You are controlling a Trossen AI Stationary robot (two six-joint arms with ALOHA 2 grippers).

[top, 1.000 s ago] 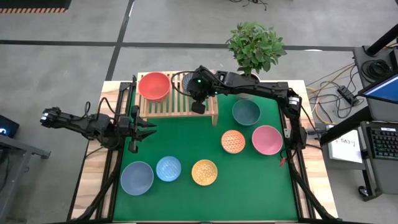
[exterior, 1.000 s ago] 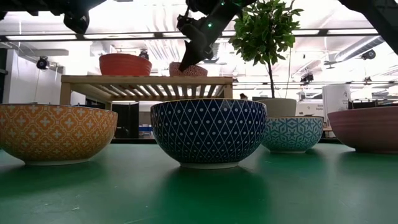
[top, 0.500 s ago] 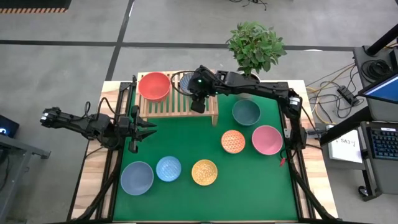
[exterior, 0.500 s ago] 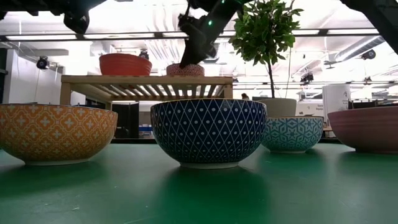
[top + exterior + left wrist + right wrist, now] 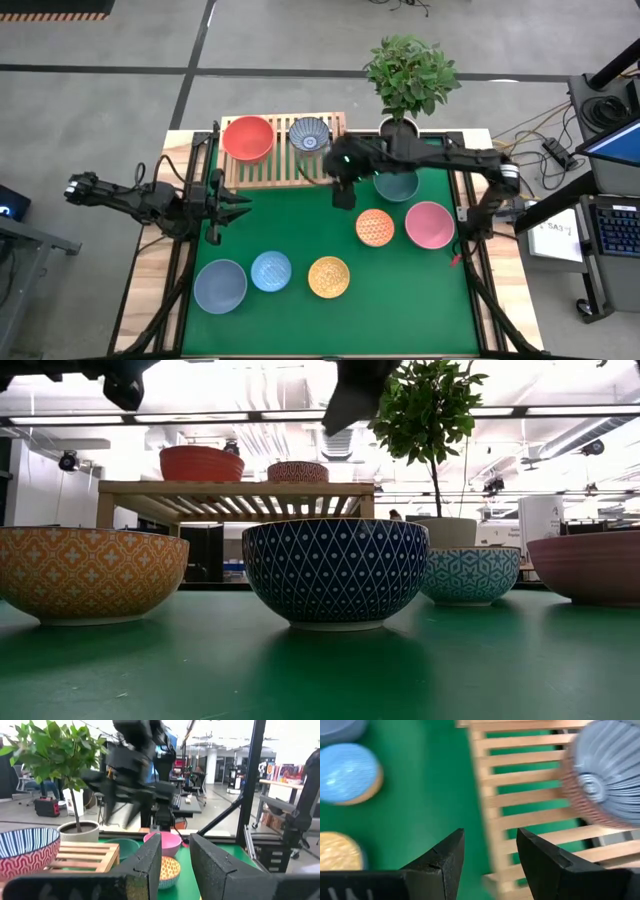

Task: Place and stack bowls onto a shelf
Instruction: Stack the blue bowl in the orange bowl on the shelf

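The light-wood shelf (image 5: 285, 160) stands at the table's far side. On its slats sit a red bowl (image 5: 247, 137) on the left and a blue-striped bowl with a red-patterned outside (image 5: 309, 134) on the right, each resting on its base. My right gripper (image 5: 343, 198) hovers open over the green mat just off the shelf's near right corner, holding nothing; in the right wrist view (image 5: 490, 855) the shelf's edge lies below its fingers. My left gripper (image 5: 228, 208) waits open at the table's left, below the shelf.
Loose bowls sit on the mat: teal (image 5: 396, 182), orange patterned (image 5: 375, 227) and pink (image 5: 430, 224) on the right; grey-blue (image 5: 220, 286), light blue (image 5: 271, 271) and yellow (image 5: 329, 277) near the front. A potted plant (image 5: 411, 75) stands beside the shelf's right end.
My right gripper has let go of the striped bowl, which now rests level on the shelf's right half. The gripper has risen and drawn back toward the table's near right, off the shelf and over the mat.
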